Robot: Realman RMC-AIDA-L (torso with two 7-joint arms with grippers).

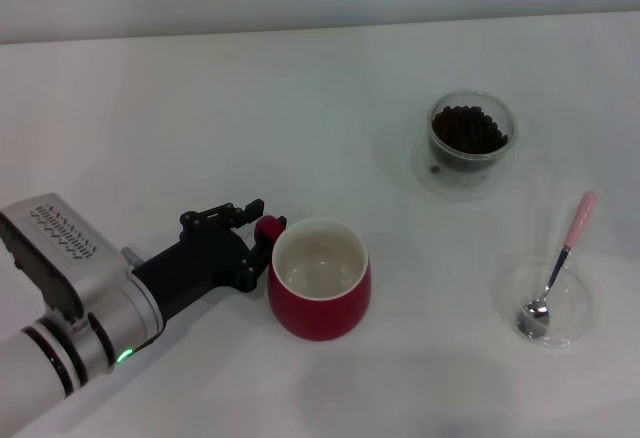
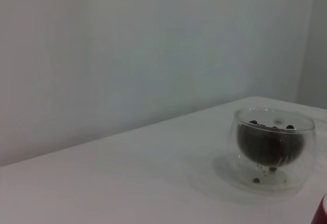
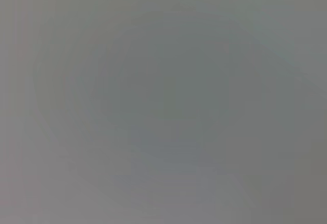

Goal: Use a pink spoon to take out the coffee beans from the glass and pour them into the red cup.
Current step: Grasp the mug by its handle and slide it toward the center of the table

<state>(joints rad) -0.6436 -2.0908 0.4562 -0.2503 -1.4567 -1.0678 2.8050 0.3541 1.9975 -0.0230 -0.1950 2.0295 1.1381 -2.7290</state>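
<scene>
Red cup [image 1: 320,280]: you have it low and centre on the white table [image 1: 200,108], white inside showing no beans, loop handle turned toward the robot's left.
Left gripper [image 1: 262,235]: it sits at that handle, dark fingers either side of the red loop and seemingly pinched onto it; you cannot see a gap, so take the hold as likely, not certain.
Right gripper: you cannot see it in the head view, and its wrist view shows only a flat grey blur, so its state is unknown.
Pink spoon [image 1: 560,263]: it lies far on the robot's right, silver bowl resting in a flat clear dish [image 1: 578,310], pink handle propped over the rim.
Spoon axis: it runs from the bowl near you up and slightly right to the handle tip, which points away from the robot.
Glass [image 1: 471,135]: it stands beyond the spoon, well apart from the red cup, heaped with coffee beans [image 1: 467,128]; a stray bean or two sits under it in the left wrist view.
Key relation: the spoon lies well apart from the left gripper, with the cup between them, so you should judge the unseen right arm the nearer one for the pickup.
Progress: spoon untouched, no beans moved.
</scene>
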